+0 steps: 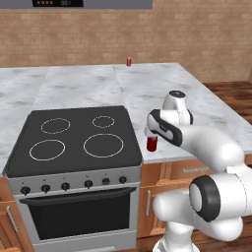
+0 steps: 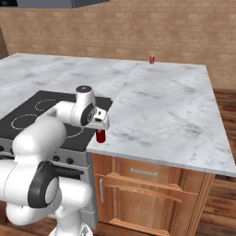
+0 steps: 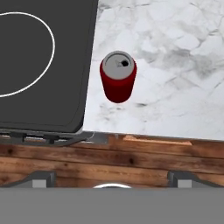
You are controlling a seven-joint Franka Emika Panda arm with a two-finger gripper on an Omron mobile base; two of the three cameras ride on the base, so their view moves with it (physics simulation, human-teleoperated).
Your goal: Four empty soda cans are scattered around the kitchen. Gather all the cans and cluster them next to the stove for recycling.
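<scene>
One red soda can [image 3: 118, 76] stands upright on the marble counter, just right of the stove [image 3: 39, 78] and close to the counter's front edge. It also shows as the red can [image 1: 152, 143] and the red can [image 2: 100, 136] in the base views. My gripper [image 3: 113, 179] hangs short of it, on my side, open, with its fingertips [image 3: 41, 177] wide apart and nothing between them. The hand [image 1: 149, 135] sits a little above the can's top. A second red soda can [image 1: 129, 61] stands far back near the brick wall, and in the right base view it is the far can [image 2: 151, 59].
The black cooktop [image 1: 74, 142] has four white burner rings, over a silver oven front with knobs [image 1: 65, 186]. Wooden cabinets [image 2: 147, 189] run below the counter edge. The marble counter [image 2: 170, 110] stretches wide to the right and back.
</scene>
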